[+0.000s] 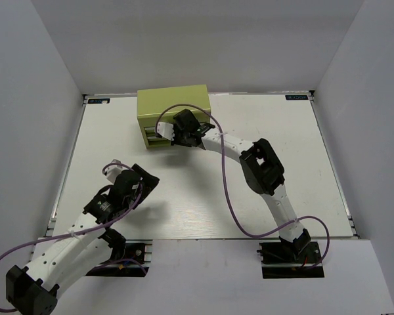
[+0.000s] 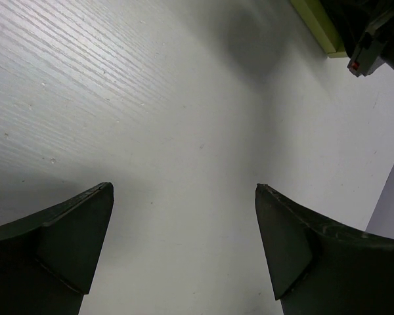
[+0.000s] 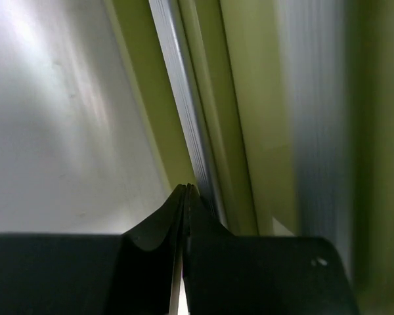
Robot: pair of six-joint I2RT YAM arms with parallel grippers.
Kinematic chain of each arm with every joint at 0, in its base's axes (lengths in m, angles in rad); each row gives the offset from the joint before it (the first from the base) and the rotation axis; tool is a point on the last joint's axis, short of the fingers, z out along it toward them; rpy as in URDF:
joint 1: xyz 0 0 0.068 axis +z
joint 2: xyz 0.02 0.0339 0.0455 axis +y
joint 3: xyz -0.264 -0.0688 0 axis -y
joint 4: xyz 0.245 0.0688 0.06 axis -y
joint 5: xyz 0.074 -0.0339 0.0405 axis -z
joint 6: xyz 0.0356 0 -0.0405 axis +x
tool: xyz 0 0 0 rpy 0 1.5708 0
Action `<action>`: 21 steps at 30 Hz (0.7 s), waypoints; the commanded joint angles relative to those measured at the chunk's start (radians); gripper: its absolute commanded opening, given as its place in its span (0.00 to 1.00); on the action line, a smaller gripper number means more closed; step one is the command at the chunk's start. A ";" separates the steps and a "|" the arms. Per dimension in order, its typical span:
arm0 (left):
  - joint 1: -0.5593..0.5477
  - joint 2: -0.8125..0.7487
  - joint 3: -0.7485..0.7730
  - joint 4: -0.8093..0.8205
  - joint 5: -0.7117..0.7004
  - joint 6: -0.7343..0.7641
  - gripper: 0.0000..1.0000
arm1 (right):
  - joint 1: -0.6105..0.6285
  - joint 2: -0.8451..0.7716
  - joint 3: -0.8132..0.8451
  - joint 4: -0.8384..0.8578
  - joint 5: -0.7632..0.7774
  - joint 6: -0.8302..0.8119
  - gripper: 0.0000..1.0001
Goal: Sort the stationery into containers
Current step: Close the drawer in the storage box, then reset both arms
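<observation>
The olive-green tool chest [image 1: 174, 104] stands at the back middle of the table, its drawers facing the arms. My right gripper [image 1: 173, 136] is shut and empty, pressed close to the chest's front. In the right wrist view its closed fingertips [image 3: 186, 189] touch a silvery drawer strip [image 3: 184, 111] between olive panels. My left gripper [image 1: 146, 184] hovers low over the bare table at front left, jaws wide open with nothing between them [image 2: 184, 190]. No stationery shows in any view. I cannot tell whether a drawer is open.
White walls enclose the table [image 1: 282, 164] on three sides. The left wrist view catches the chest's corner [image 2: 318, 26] and part of the right arm [image 2: 374, 33] at top right. A purple cable [image 1: 226, 190] loops over the table's middle.
</observation>
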 commanded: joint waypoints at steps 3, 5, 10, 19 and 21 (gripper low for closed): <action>0.002 0.005 0.017 0.013 -0.004 0.011 0.99 | -0.016 0.011 -0.015 0.247 0.206 -0.024 0.00; 0.002 0.005 0.017 0.013 -0.004 0.011 0.99 | -0.020 -0.026 -0.027 0.202 0.139 -0.016 0.00; 0.002 0.005 0.027 0.004 -0.004 0.029 0.99 | -0.025 -0.227 -0.266 0.139 -0.203 0.040 0.01; 0.002 0.031 0.027 0.106 0.025 0.155 0.99 | -0.103 -0.501 -0.391 -0.015 -0.380 0.370 0.46; 0.002 0.072 0.053 0.128 0.034 0.190 0.99 | -0.137 -0.532 -0.393 -0.048 -0.369 0.444 0.47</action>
